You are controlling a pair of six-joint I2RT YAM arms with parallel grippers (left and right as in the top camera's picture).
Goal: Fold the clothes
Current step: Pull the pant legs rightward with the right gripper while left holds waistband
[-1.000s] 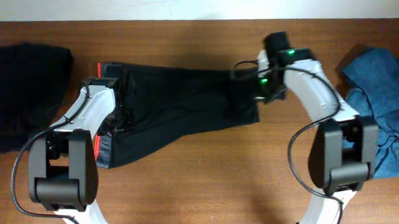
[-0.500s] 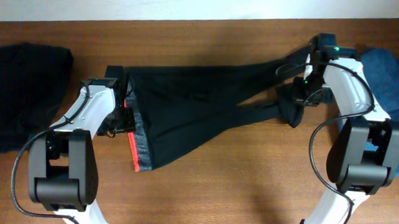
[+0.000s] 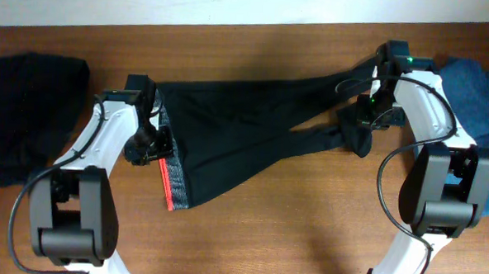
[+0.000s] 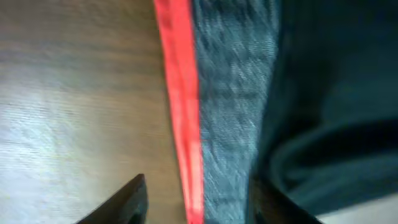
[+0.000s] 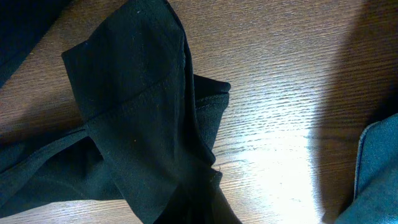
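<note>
The clothes, black trousers (image 3: 245, 129), lie stretched across the table. Their grey waistband (image 3: 173, 179) with its red stripe (image 4: 180, 106) is at the left, and the leg ends (image 3: 354, 138) are at the right. My left gripper (image 3: 149, 141) hovers low over the waistband's middle. Its jaws stand apart, and the left gripper (image 4: 199, 196) has the red stripe and grey band between its dark fingertips (image 4: 127, 199). My right gripper (image 3: 368, 109) is shut on the bunched leg ends (image 5: 143, 124), which hang from it and hide its fingers.
A blue denim garment (image 3: 477, 114) lies at the far right, close to the right arm, and shows at the right wrist view's edge (image 5: 379, 174). A dark heap of cloth (image 3: 26, 111) sits at the far left. The table's back edge runs along the top.
The right gripper pulled the leg ends far to the right, stretching the trousers out, then held still. The waistband shifted a little to the right. The left gripper shifted right over it, its jaws narrowing slightly.
</note>
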